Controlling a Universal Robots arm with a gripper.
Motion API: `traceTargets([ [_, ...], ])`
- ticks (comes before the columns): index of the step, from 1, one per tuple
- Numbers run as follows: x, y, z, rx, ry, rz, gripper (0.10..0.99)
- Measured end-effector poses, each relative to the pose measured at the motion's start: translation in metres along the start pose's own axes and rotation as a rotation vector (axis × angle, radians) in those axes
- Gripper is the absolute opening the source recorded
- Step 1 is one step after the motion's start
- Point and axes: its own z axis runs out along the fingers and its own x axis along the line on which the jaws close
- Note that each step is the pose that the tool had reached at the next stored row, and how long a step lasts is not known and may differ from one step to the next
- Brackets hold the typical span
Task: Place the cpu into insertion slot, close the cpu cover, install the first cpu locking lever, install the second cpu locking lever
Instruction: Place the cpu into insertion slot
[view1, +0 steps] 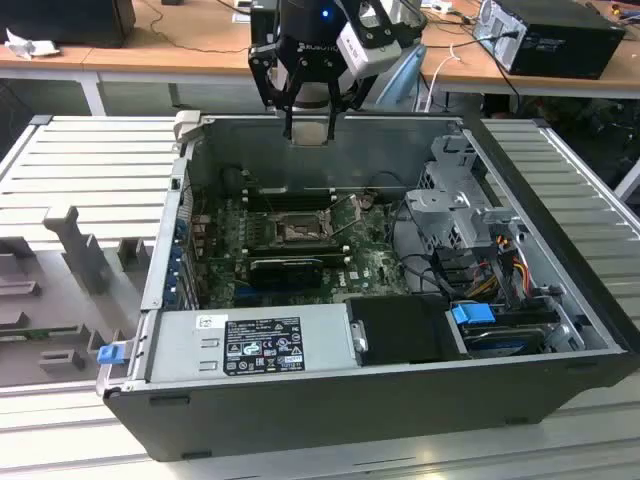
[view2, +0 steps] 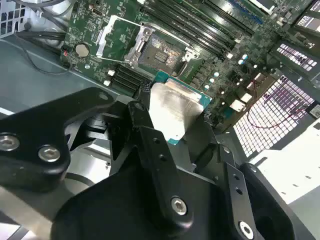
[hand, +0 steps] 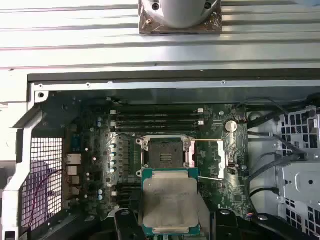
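Note:
My gripper (view1: 309, 128) hangs above the back wall of the open computer case, shut on the cpu (view1: 309, 135). The cpu is a flat square chip with a dull silver top and a green edge, held by its sides in both wrist views (view2: 172, 107) (hand: 170, 200). It is well above the green motherboard (view1: 365, 262), apart from it. The insertion slot (view1: 297, 230) (view2: 162, 52) (hand: 165, 152) is a dark square socket with a silver rim, lying bare. The cpu cover (view2: 107, 35) (hand: 221, 160), a thin silver frame, stands swung open beside the socket.
Long black memory slots (hand: 157, 120) run along one side of the socket. A black cover, the power supply (view1: 260, 340) and a drive cage (view1: 460, 210) with cables crowd the case. Grey fixtures (view1: 70, 250) stand at the exterior view's left.

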Motion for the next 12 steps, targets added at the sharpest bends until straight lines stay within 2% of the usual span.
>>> traceTargets([
  [6,0.0,0.0,0.0,-0.003,-0.0136,0.151,0.529],
  [12,0.0,-0.0001,0.0002,-0.003,-0.0223,0.246,0.529],
])
